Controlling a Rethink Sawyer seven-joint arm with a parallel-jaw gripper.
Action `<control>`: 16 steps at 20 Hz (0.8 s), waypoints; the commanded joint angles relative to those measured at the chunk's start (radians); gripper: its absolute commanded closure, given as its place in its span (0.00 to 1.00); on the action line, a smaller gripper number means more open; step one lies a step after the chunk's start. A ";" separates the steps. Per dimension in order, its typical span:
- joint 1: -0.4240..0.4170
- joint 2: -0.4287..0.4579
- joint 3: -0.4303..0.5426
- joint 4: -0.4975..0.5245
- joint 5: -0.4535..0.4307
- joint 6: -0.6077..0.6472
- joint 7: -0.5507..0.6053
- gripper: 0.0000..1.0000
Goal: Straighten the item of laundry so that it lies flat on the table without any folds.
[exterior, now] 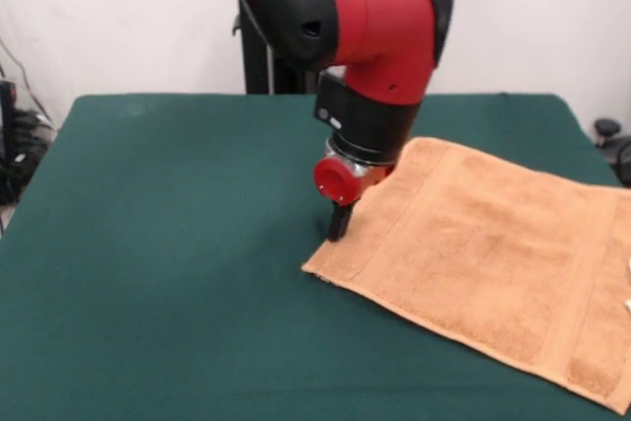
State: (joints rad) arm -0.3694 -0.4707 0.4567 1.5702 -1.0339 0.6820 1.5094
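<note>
Towel spread flat on green table, hand at its edge, finger state unclear

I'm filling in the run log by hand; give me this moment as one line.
task: flatten towel | towel: spread flat on table, right end runs out of frame | gripper: at towel's left edge, fingers' state unclear | folds: none seen

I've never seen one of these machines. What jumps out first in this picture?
First the bulky red and black arm coming down from the top centre, its dark gripper ending at the far-left edge of an orange-tan towel. The towel lies spread out, looking nearly flat, over the right side of a big dark green table, running off the picture's right edge.
</note>
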 commanded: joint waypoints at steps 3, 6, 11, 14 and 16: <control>-0.181 0.106 0.124 0.028 -0.098 -0.271 -0.228 1.00; -0.238 0.137 0.151 0.025 -0.101 -0.262 -0.277 1.00; -0.295 0.153 0.130 -0.011 -0.106 -0.136 -0.422 1.00; -0.312 0.131 0.114 -0.014 -0.110 -0.050 -0.517 1.00; -0.311 0.110 0.097 -0.021 -0.122 0.008 -0.580 1.00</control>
State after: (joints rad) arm -0.6450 -0.4354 0.6210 1.6410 -1.0143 0.4987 1.4279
